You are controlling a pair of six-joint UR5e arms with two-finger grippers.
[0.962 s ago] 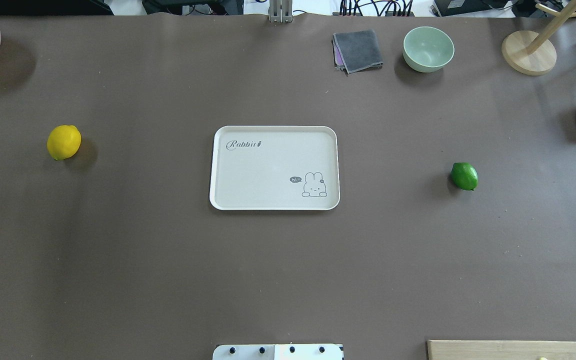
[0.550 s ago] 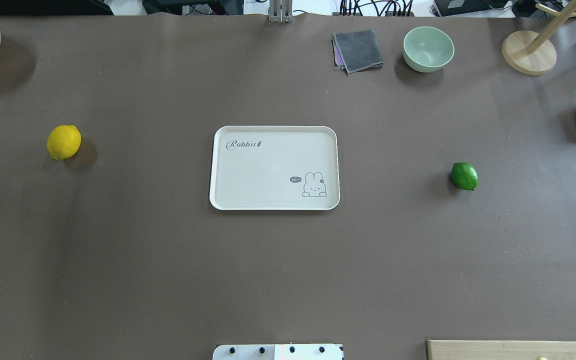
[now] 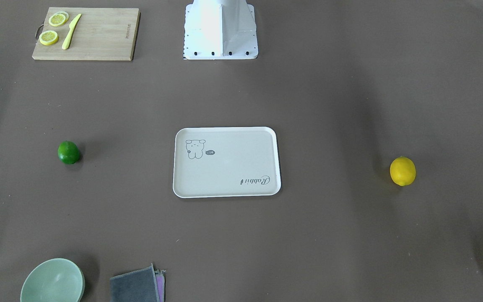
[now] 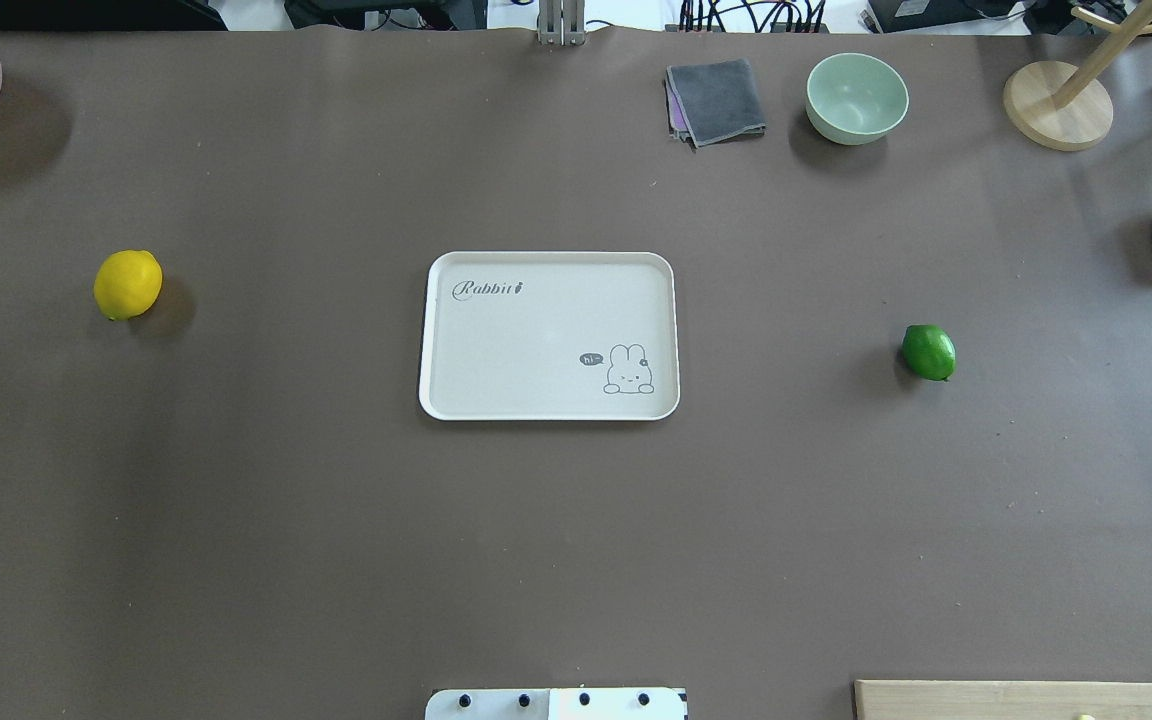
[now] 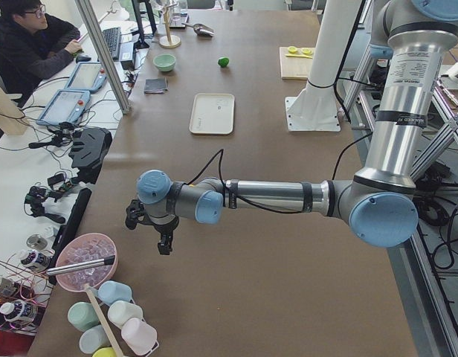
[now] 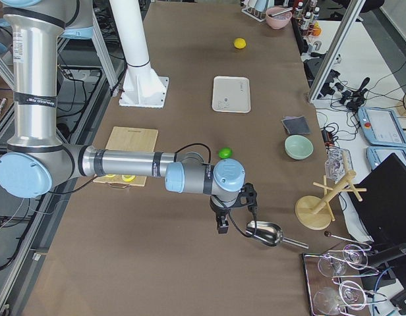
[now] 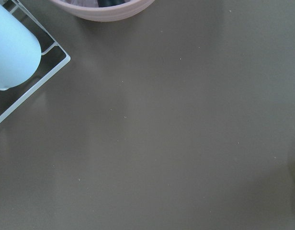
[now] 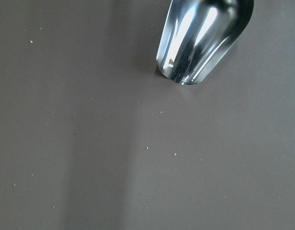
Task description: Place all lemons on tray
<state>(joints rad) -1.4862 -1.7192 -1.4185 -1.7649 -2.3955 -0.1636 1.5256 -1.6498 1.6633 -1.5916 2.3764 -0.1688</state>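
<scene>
Tray (image 4: 548, 330) sits mid-worktop (image 4: 536, 560) with nothing on it; neither lemon placed yet. Yellow lemon (image 4: 128, 285) lies well off the tray's short side on the robot's left. Green lemon (image 4: 928, 352) lies well off the opposite short side, a little nearer the robot. Both rest loose on the bare surface. Left gripper (image 5: 165, 245) hangs well above the table, farther from the tray than the yellow lemon, near a pink bowl (image 5: 84, 262) and some cups. Right gripper (image 6: 222, 226) hangs farther from the tray than the green lemon, just beside a metal scoop (image 6: 263, 234). Both show only from the table ends, so I cannot tell whether either is spread or closed; neither seems to carry anything. Risks as I judge them: the lemons are oval and smooth, so an off-centre pinch could squirt one away from the tray. A release from too high could send fruit rolling over the low rim. A careless first swing on the right could clip the scoop, and on the left the bowl. If both arms make for the tray together, they may crowd each other above it.
</scene>
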